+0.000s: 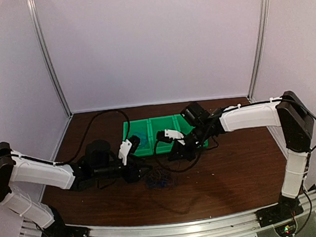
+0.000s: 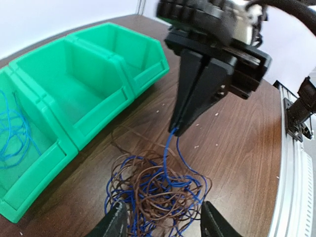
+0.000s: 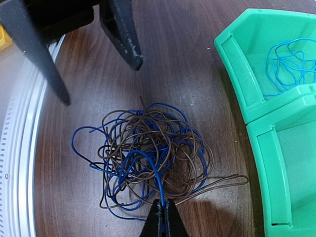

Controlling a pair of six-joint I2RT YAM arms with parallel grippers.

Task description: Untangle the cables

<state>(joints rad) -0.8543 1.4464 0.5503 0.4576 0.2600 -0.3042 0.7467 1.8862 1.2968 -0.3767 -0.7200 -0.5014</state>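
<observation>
The cables (image 3: pixel 148 153) lie as one loose tangle of thin blue and brown wires on the dark wooden table; the tangle also shows in the left wrist view (image 2: pixel 158 190) and the top view (image 1: pixel 158 180). My right gripper (image 3: pixel 163 211) is shut on one blue wire (image 3: pixel 157 180) at the right edge of the tangle and holds a loop of it raised; it appears from outside in the left wrist view (image 2: pixel 177 129). My left gripper (image 2: pixel 165 219) is open, its two fingers low on either side of the tangle. A separate light-blue wire (image 3: pixel 289 64) lies in one compartment of the green bin (image 3: pixel 261 148).
The green bin (image 2: pixel 94 118) has three compartments and stands just beyond the tangle; in the left wrist view the other two hold nothing that I can see. The metal rail (image 2: pixel 296 173) marks the table's near edge. The arms' thick black cables loop above the table.
</observation>
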